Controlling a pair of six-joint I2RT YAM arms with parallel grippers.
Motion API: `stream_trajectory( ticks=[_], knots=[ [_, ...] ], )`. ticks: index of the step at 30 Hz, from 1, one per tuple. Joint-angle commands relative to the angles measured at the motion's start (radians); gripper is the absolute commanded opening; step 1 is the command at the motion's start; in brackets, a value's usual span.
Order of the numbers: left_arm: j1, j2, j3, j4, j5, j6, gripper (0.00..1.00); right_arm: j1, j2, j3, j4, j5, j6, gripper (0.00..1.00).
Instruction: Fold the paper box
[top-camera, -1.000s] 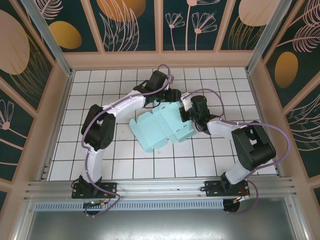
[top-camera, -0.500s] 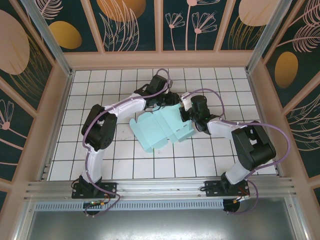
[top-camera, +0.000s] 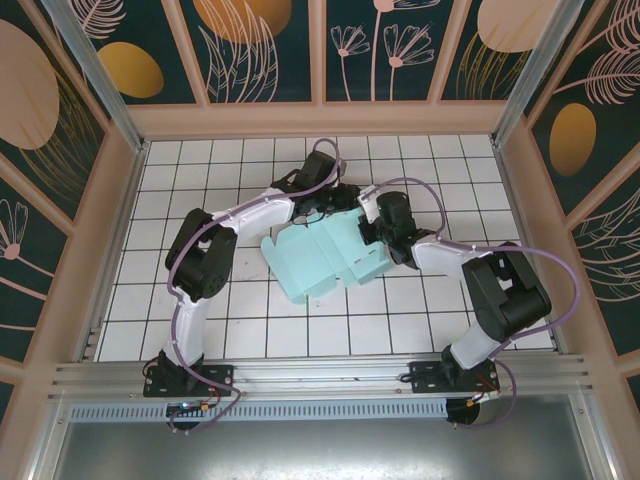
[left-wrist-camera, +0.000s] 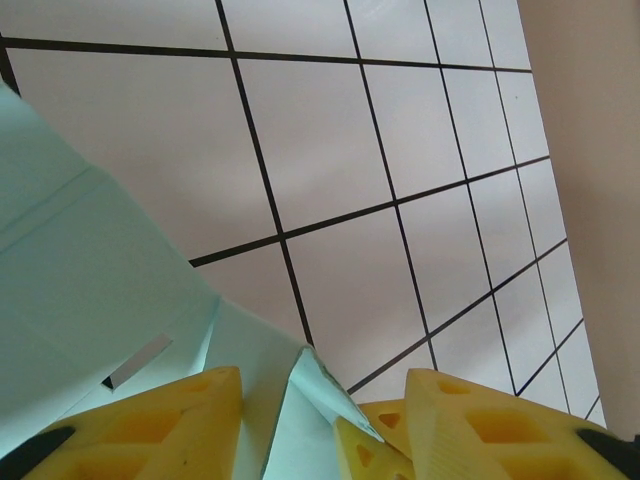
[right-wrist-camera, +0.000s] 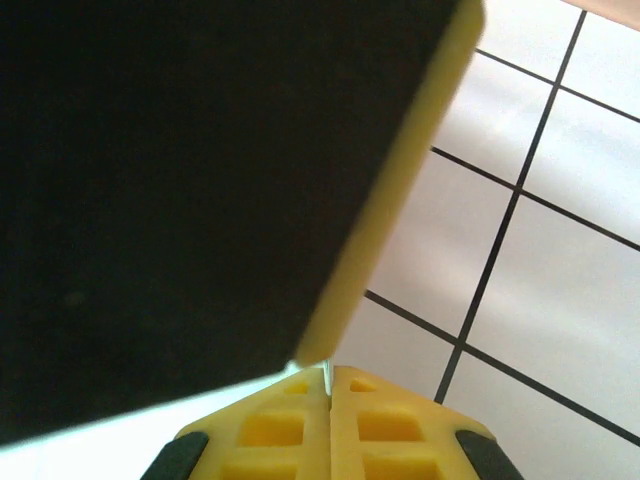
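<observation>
Here, left to right: the left tool (top-camera: 338, 203), fingers spread, straddles a raised flap (left-wrist-camera: 320, 385) at the far edge of the paper box (top-camera: 322, 258). The box lies mid-table (top-camera: 190, 170) as a largely open, creased sheet. The right tool (right-wrist-camera: 330, 385), pressed together, pinches its right edge. No walls stand closed, so most folding seemingly remains.

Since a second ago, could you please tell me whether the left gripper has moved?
Yes, slightly: the left gripper has edged away from the back wall, nearer the box.
</observation>
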Motion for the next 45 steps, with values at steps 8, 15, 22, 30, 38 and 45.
stream_trajectory(
  ticks=[8,15,22,30,38,45],
  knots=[
    [-0.013,0.04,0.034,0.042,0.029,-0.047,0.4,0.092,0.02,0.05,0.018,0.185,-0.091,0.0],
    [-0.013,0.036,0.03,0.058,0.013,-0.076,0.34,0.141,0.026,0.022,0.11,0.332,-0.168,0.0],
    [-0.013,0.038,0.043,0.081,0.042,-0.114,0.21,0.172,0.05,0.01,0.175,0.441,-0.255,0.0],
    [-0.013,0.043,0.044,0.081,0.04,-0.116,0.19,0.175,0.058,0.008,0.189,0.432,-0.258,0.0],
    [-0.013,0.048,0.053,0.081,0.046,-0.112,0.12,0.175,0.063,0.013,0.185,0.426,-0.252,0.0],
    [-0.011,-0.003,0.04,0.039,-0.002,-0.039,0.63,0.147,0.035,0.006,0.153,0.375,-0.192,0.0]
  ],
)
